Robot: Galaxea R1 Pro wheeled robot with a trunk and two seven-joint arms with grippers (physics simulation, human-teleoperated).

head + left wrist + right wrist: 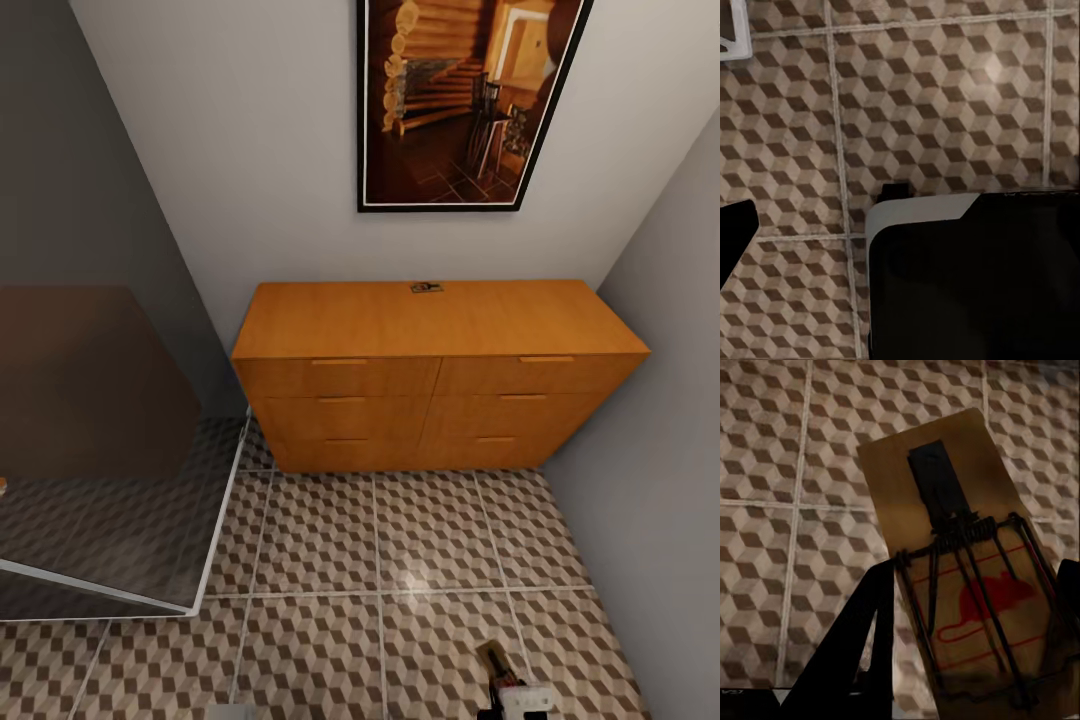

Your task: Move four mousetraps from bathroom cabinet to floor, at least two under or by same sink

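My right gripper (971, 660) is shut on a tan wooden mousetrap (967, 547) with black wire and a red mouse print, held low over the cube-patterned bathroom floor (780, 472). In the head view that trap (495, 662) and the gripper (512, 697) sit at the bottom right. Another mousetrap (426, 288) lies at the back of the top of the orange-brown cabinet (430, 375), whose drawers are closed. My left gripper (900, 232) hangs over the floor tiles with one dark finger (733, 229) far out at the edge. The bathroom sink is out of view.
A glass partition with a white base rail (215, 540) and a darker grey floor section (100, 520) stands at the left. Grey walls (660, 450) close in the right side and back. A framed picture (465, 100) hangs above the cabinet. My dark base (975, 285) shows below the left wrist.
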